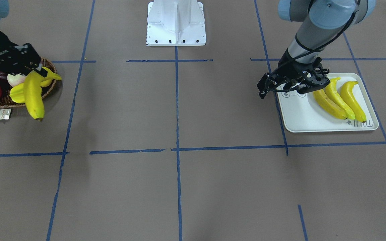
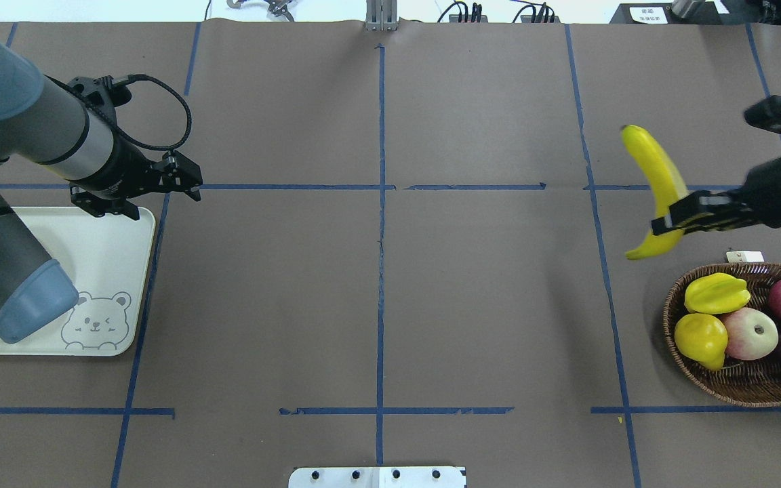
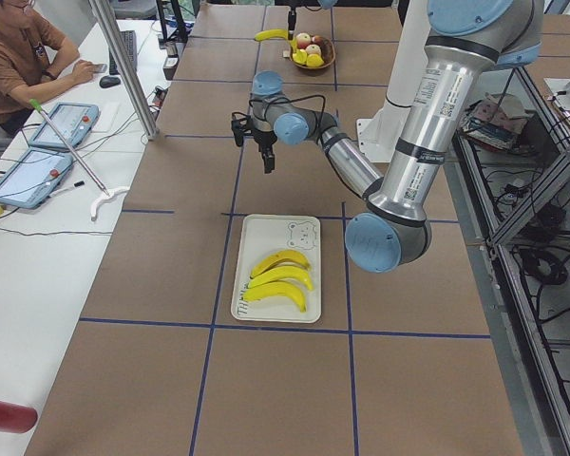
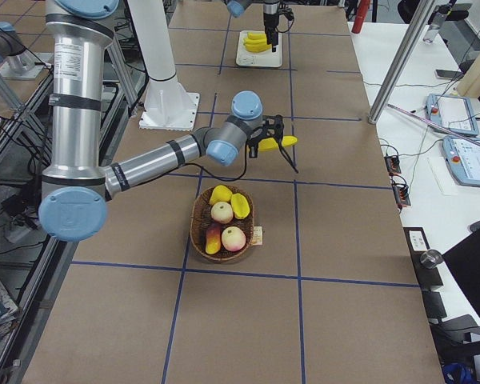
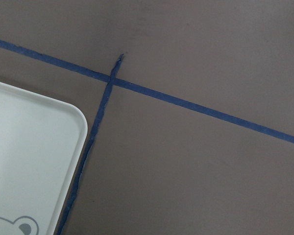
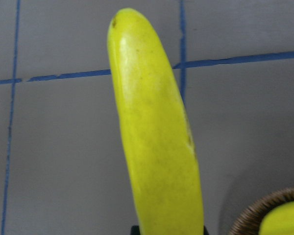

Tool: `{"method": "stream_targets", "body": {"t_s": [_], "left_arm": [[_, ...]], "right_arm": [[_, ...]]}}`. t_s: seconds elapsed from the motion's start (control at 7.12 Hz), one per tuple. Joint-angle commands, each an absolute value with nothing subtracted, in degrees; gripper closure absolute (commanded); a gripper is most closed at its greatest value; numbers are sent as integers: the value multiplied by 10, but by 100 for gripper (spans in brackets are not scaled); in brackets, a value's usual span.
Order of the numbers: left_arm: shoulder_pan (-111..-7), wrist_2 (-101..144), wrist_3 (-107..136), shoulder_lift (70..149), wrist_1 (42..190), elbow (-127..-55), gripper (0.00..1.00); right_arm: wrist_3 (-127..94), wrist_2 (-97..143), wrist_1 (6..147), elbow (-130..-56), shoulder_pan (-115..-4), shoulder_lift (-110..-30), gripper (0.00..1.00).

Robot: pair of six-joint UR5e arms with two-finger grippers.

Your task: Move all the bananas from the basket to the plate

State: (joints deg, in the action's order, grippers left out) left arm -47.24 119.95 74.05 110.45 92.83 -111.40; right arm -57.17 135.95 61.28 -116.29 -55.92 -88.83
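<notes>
Right pincer: the right gripper (image 2: 668,220) is clamped on a banana (image 2: 655,183), gripping it nearer one end so that most of its length sticks out past the fingers.
Held banana: it is in the air, clear of the table, just beside the basket (image 2: 668,318) on the side toward the table's middle. The right wrist view shows brown table surface and blue tape beneath it, and the basket's rim with a yellow fruit in the lower right corner.
Basket: it holds a starfruit (image 2: 716,293), a round yellow fruit (image 2: 700,337) and apples. No banana shows in it.
Plate: the plate (image 1: 300,113) is at the other end of the table, well apart from the basket. Three bananas (image 1: 338,98) lie side by side on it.
Left pincer: the left gripper (image 2: 184,181) hangs over the plate's corner nearest the table's middle and holds nothing. Its fingers are wide apart.
Step in hand: this appears to be the carry of the fourth and last banana, which is out of the basket but not yet on its way across.
Next move: the banana has to cross the whole table. That probably calls for a hand-over to the left arm, or a set-down mid-table, and then a placement on the plate's bare part beside the three.
Care: with the grip off-centre, the long free end could swing or slip.
</notes>
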Motion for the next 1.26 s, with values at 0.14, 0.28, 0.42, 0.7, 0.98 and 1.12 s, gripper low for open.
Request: {"method": "stream_targets", "body": {"t_s": [0.14,0.28,0.42,0.7,0.98,1.12], "left_arm": [[-454,1200,744,1157,1011,-1100,0],[-449,1200,797,1158,1127,-1072,0],[-447,1200,879,1158,1275,-1030,0],[-418,1196,993,1167,1480,-956,0],[-397,1182,1003,1206,1482,-946,0],[-390,1169,1025,1222,1482,-942,0]], "right_arm": [[-591,1245,771,-1151,-422,-676,98],[-633,1215,783,-1145,-391,-643,98],[-658,1205,783,-1142,-376,-625,98],[-669,1181,783,-1134,-348,-600,98],[-669,1159,783,-1121,-320,-570,98],[-669,1142,784,-1115,-309,-560,98]]}}
